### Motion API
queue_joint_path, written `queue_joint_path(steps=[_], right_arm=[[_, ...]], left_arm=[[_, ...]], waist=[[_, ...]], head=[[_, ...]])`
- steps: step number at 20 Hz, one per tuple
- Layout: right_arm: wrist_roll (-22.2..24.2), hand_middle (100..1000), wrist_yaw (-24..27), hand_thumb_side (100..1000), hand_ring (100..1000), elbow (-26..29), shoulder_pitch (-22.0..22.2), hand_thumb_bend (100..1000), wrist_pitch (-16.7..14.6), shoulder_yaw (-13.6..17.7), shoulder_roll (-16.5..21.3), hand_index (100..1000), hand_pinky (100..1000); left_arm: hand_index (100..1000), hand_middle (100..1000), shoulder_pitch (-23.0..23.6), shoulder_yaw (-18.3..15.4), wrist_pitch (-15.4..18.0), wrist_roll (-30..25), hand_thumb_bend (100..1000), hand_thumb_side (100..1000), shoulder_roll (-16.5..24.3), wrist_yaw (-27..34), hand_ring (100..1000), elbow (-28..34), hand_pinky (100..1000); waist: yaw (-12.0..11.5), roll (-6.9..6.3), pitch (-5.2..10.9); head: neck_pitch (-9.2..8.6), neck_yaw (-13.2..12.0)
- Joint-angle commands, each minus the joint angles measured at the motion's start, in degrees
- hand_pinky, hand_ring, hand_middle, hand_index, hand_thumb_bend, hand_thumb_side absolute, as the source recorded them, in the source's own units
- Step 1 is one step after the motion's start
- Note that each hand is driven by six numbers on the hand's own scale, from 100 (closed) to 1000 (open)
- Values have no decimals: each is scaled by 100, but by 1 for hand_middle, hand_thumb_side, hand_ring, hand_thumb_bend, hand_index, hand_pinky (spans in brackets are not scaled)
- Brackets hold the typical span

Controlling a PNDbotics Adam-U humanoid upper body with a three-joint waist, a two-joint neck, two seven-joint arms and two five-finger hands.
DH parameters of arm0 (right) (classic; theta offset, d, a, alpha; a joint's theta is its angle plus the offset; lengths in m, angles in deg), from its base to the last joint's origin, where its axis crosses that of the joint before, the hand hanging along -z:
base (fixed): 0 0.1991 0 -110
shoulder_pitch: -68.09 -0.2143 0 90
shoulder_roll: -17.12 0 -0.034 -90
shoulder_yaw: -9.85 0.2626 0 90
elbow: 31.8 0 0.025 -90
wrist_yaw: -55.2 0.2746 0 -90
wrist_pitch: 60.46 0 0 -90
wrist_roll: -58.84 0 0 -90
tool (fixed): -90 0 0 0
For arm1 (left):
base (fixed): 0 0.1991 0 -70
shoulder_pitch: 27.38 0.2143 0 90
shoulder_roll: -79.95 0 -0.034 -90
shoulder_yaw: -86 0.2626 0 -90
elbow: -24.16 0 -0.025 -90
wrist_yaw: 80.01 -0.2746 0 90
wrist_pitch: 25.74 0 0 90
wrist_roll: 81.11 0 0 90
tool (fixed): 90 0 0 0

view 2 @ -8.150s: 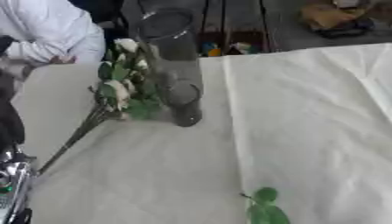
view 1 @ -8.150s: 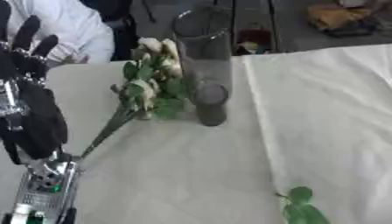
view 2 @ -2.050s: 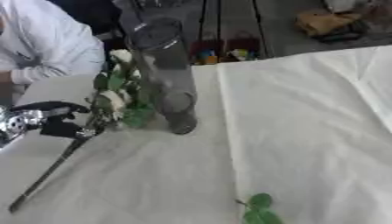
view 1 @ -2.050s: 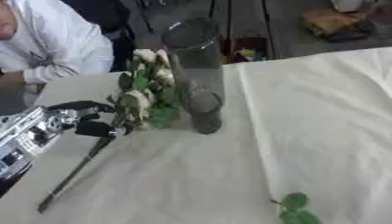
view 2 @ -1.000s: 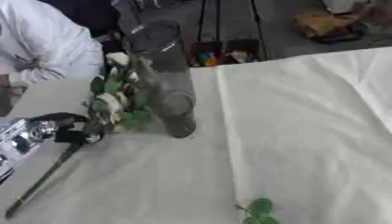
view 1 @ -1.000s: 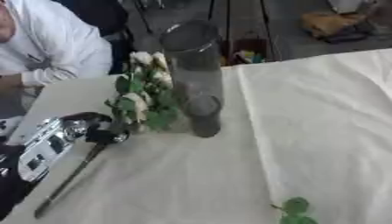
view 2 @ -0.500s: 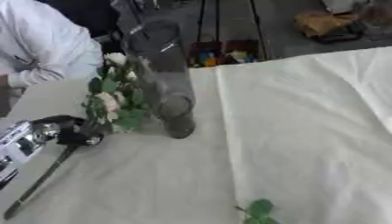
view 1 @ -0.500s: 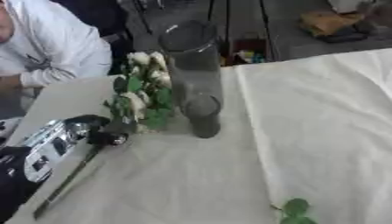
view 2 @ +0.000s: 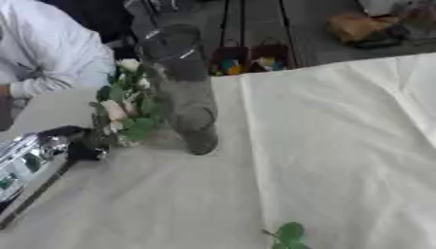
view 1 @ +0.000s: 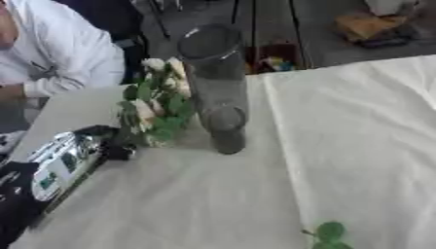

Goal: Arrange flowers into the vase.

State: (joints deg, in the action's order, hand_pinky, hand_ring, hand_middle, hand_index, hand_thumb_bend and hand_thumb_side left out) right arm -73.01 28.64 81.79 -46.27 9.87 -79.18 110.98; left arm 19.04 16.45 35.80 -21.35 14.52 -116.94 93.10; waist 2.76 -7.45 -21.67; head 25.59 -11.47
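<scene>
One robot hand (view 1: 72, 153) seemingly grips flowers (view 1: 153, 114).

— Underfoot? 
— Dark plank floor (view 1: 272, 19) beyond the table's far edge. 
— Covering the table? 
— Pale cloth (view 1: 340, 146), creased lengthwise near the middle. 
— Past the edge? 
— Small dark crate (view 2: 255, 58) with colourful bits inside, and a brownish bundle (view 1: 374, 26) lying on the floor further right.

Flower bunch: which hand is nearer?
Left. The left hand is at the flower bunch, on its stems; the right hand shows in neither view.
</scene>
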Motion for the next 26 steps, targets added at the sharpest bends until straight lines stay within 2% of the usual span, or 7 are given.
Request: queue_joint_path(steps=[1, 4, 5, 12, 17, 25, 26], right_arm=[[25, 547, 38, 955, 647, 100, -39, 100, -11, -8, 30, 695, 634], [28, 547, 39, 955, 647, 100, -39, 100, -11, -8, 30, 695, 634], [30, 543, 42, 958, 646, 100, -37, 100, -7, -9, 29, 680, 635], [78, 537, 60, 960, 646, 100, -23, 100, 5, -30, 13, 662, 637], [73, 536, 72, 962, 645, 100, -12, 100, 18, -22, 10, 660, 637], [26, 534, 70, 959, 643, 100, -13, 100, 19, 5, 4, 654, 638], [19, 534, 70, 958, 642, 100, -13, 100, 19, 7, 4, 652, 638]], left_arm=[[982, 867, -82, -33, 32, -6, 100, 765, 137, -95, 831, 73, 832], [982, 867, -83, -38, 39, -24, 100, 765, 135, -119, 831, 77, 832], [875, 737, -86, -34, 47, -24, 100, 702, 135, -132, 578, 81, 513], [715, 478, -195, 7, 71, 79, 100, 661, 41, -440, 257, -69, 100], [516, 292, -225, -16, 48, 128, 100, 644, -2, -416, 100, -155, 100], [359, 159, -243, -14, 4, 374, 100, 628, -59, -211, 100, -255, 100], [268, 100, -249, -13, 10, 403, 100, 593, -65, -203, 100, -268, 100]], waist=[[-2, 17, 95], [-2, 17, 94], [0, 15, 93], [41, -16, 66], [40, -20, 72], [59, -22, 71], [62, -22, 71]], head=[[-65, -9], [-66, -8], [-62, -2], [-65, -13], [-61, -14], [-76, -24], [-78, -25]])
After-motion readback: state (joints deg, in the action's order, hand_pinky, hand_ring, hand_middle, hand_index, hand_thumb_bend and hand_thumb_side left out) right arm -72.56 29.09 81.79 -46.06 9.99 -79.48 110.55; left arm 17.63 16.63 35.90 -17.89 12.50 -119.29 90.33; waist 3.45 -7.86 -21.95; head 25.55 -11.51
